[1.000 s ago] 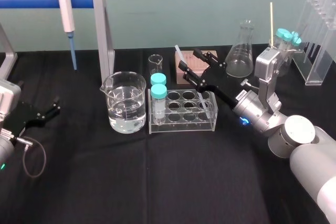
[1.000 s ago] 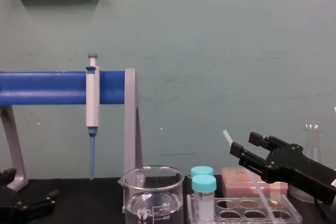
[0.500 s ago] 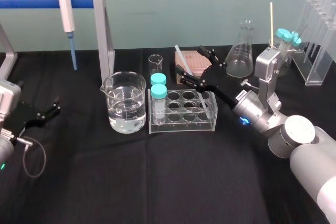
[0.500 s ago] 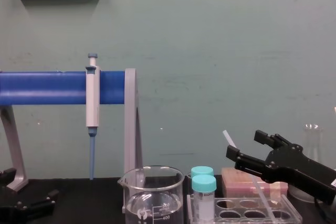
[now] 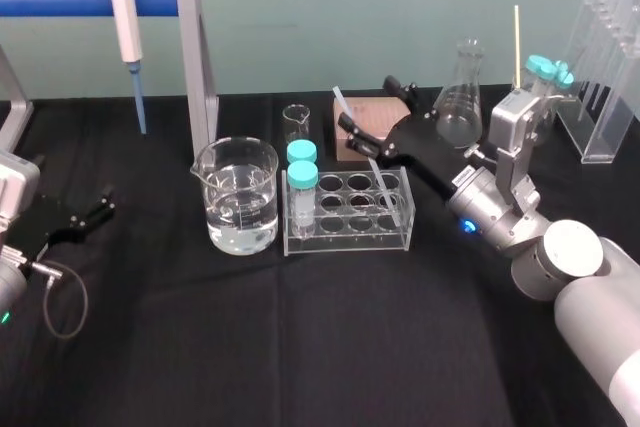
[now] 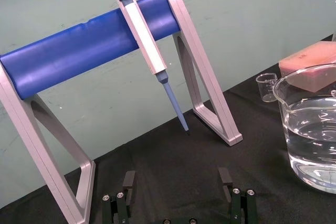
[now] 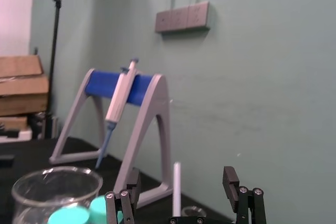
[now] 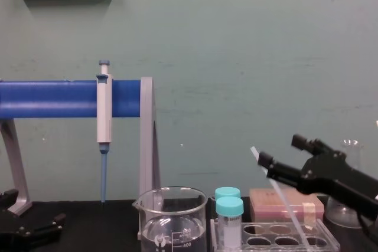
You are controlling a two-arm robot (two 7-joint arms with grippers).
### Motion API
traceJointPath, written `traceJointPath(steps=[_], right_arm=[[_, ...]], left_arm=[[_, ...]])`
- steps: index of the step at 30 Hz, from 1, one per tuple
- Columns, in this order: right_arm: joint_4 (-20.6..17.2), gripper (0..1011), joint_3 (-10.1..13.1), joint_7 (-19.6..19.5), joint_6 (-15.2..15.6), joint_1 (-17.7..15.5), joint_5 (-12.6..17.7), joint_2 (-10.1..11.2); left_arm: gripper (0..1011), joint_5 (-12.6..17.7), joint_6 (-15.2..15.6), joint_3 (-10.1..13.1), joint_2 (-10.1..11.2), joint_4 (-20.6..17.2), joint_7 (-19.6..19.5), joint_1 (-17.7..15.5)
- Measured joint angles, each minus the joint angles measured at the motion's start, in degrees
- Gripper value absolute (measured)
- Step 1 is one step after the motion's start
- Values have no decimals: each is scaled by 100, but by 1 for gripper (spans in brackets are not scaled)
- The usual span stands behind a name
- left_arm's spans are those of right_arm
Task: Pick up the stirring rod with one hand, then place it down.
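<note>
The stirring rod [image 5: 343, 109] is a thin translucent white stick leaning in a rear hole of the clear tube rack [image 5: 345, 237], its top tilted to the back left. It also rises from the rack in the chest view as the rod [image 8: 283, 205]. My right gripper [image 5: 372, 107] hovers open at the rod's upper end, one black finger on either side. In the right wrist view the rod [image 7: 177, 187] stands free between the fingers [image 7: 239, 192]. My left gripper [image 5: 80, 217] rests open on the black cloth at the far left, holding nothing.
A water beaker [image 5: 240, 197] and two teal-capped tubes [image 5: 302, 177] stand left of the rod. Behind are a small beaker [image 5: 296, 122], a pink box [image 5: 365, 117] and a conical flask [image 5: 462, 87]. A pipette [image 5: 125, 17] hangs on the blue stand at back left.
My right gripper opened wide off the rod and rose back to the right. The rod stayed leaning in the rack. The left arm did not move.
</note>
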Motion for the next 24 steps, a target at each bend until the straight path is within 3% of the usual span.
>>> traceJointPath(steps=[5,9,13,24], right_arm=[[-538,1003,106,-354,-4,-258,-103,62],[-1087,1003,235,-634,204,-547,-123,132],[-1670,1003,400,-933,595,-908,-98,240],[-2474,1003,722,-1539,1484,-1579,-97,442]], left_arm=[[1000,0,0,0,0,0,0,0],[1000,0,0,0,0,0,0,0],[1000,0,0,0,0,0,0,0],[1000,0,0,0,0,0,0,0]])
